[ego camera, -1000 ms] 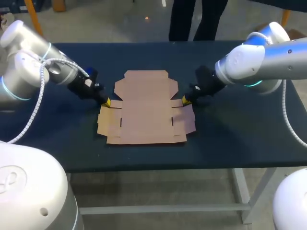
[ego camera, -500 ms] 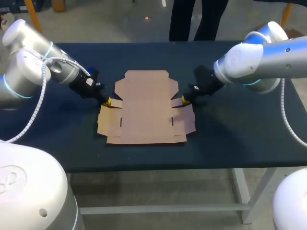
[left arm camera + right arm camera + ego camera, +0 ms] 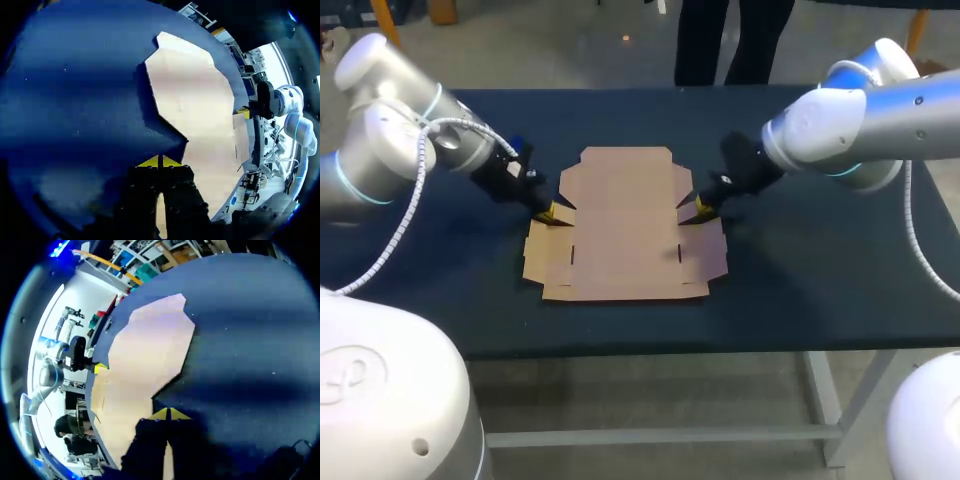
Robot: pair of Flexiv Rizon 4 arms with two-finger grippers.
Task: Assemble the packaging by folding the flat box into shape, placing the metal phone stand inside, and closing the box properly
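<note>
Left arm comes in from the left. Its end effector is down at the left edge of the mostly flat brown cardboard box blank, in the notch where the side flap meets the wider upper panel. In the left wrist view the yellow fingertips are closed, with a thin gap between them, right at that notch corner. I cannot tell whether they actually bear on the card.

The box blank's main panels lie flat in the middle of the dark blue surface, the small flaps at the grippers partly folded up, between the two end effectors.

Right arm comes in from the right. Its end effector is at the matching notch on the blank's right edge. In the right wrist view its fingertips are closed on a small card flap, just beside the card's corner.
</note>
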